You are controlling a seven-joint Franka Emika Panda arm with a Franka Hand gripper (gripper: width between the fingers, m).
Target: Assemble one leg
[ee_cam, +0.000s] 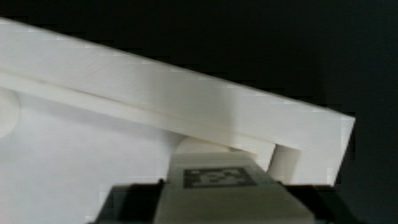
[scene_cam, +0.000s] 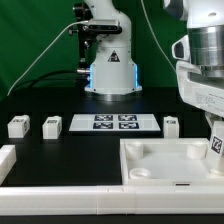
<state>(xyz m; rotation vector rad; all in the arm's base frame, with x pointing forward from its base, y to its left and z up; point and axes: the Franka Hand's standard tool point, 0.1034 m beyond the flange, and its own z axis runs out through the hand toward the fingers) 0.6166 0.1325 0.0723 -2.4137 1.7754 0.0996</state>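
Note:
My gripper [scene_cam: 213, 136] is shut on a leg [scene_cam: 217, 146], a small white block with a black-and-white tag. It holds the leg upright over the near right corner of the large white tray-like part [scene_cam: 160, 150] at the exterior view's right. In the wrist view the leg [ee_cam: 222, 172] sits between my dark fingers [ee_cam: 135, 202], just above the tray's raised rim [ee_cam: 196, 100] near its corner. Whether the leg touches the tray is hidden. Three more legs stand on the table: two on the exterior view's left [scene_cam: 17, 126] [scene_cam: 51, 124] and one by the marker board [scene_cam: 171, 125].
The marker board [scene_cam: 113, 123] lies flat at the table's middle. The arm's base [scene_cam: 108, 70] stands behind it with cables at both sides. A white wall piece [scene_cam: 8, 160] and a long white rim [scene_cam: 70, 195] run along the front left.

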